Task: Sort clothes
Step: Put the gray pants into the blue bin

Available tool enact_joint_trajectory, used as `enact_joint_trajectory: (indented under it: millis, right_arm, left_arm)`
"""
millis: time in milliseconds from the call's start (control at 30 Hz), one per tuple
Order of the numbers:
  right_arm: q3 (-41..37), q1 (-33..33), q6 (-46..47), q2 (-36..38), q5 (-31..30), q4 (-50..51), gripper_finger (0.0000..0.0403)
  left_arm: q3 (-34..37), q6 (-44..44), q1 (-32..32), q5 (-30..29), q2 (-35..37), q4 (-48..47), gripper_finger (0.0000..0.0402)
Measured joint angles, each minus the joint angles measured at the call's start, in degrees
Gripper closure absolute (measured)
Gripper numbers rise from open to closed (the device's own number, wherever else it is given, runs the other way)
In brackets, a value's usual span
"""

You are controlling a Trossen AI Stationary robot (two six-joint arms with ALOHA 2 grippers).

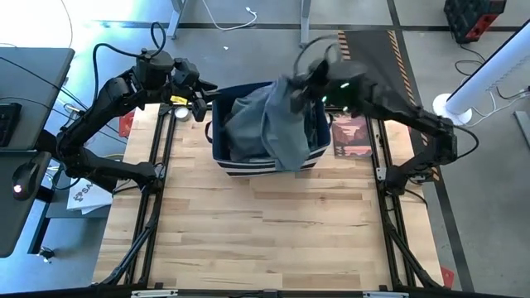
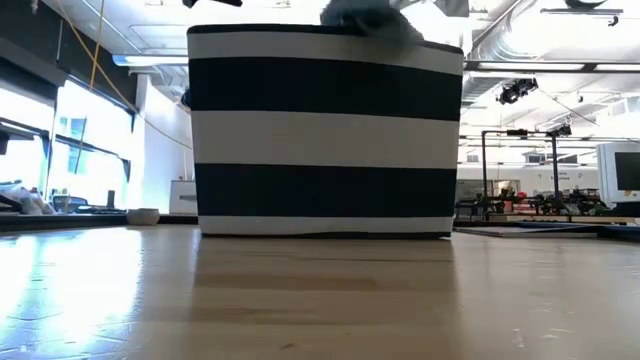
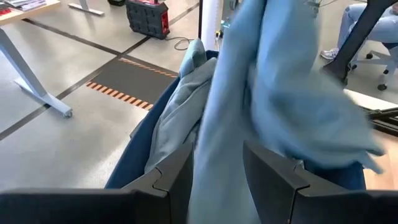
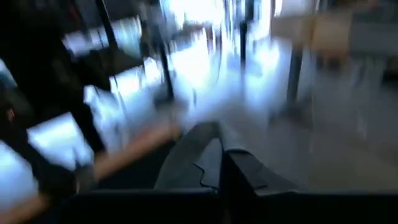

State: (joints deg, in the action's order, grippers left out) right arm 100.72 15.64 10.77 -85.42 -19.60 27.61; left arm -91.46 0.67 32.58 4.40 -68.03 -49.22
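Observation:
A navy bin with white stripes (image 1: 222, 159) (image 2: 325, 130) stands at the table's far middle, with grey-blue clothes (image 1: 244, 124) piled inside. My right gripper (image 1: 291, 83) (image 4: 217, 158) is above the bin's right part, shut on a pale blue-grey garment (image 1: 286, 124) (image 3: 280, 93). The garment hangs down into the bin. My left gripper (image 1: 199, 106) (image 3: 217, 155) is only partly open beside the bin's left wall, its fingers pointing at the hanging garment. The low view shows only a bit of cloth (image 2: 370, 20) above the bin's rim. My right gripper pinches a bunched part of the pale blue-grey garment near its top (image 4: 186, 155) between its two shut fingers. The garment (image 1: 290, 153) hangs slack below the gripper; its lower part drapes over the clothes in the bin and the bin's near rim.
A reddish printed sheet (image 1: 349, 136) lies right of the bin. A yellow item (image 1: 178, 99) sits by the left gripper. Papers (image 1: 83, 194) lie off the table's left edge. Bare wood (image 1: 265, 223) stretches from the bin to the near edge. A seated person (image 3: 373, 25) shows beyond the table.

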Motion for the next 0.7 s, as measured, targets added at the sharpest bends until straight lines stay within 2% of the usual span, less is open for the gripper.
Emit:
enact_joint_trajectory:
  millis: [133,267,367,467,567,700]
  right_arm:
    - [-9.04,1.33,11.91,-1.87,1.10,8.75,0.0402]
    - [-17.81,2.48,14.74,-4.04,4.05,6.85,0.0391]
    - [-19.47,4.29,16.39,-5.51,9.35,4.63,0.0351]
    - [-16.34,7.37,17.72,-5.56,13.83,3.20,0.0298]
    - [-9.32,10.41,16.28,-5.43,15.84,4.69,0.0249]
    - [1.58,12.62,12.01,-5.34,17.01,11.21,0.0216]
  left_arm:
    - [0.00,-0.42,0.00,-0.01,-0.01,0.03,0.0266]
    - [0.00,-0.48,0.00,-0.08,-0.26,0.25,0.0266]
    - [0.00,-0.61,0.00,-0.11,-0.26,0.34,0.0266]
    - [0.00,-1.10,0.00,-0.12,-0.26,0.34,0.0266]
    - [0.00,-1.59,0.00,-0.11,-0.26,0.34,0.0266]
    - [0.00,-2.84,0.00,-0.10,-0.28,0.26,0.0266]
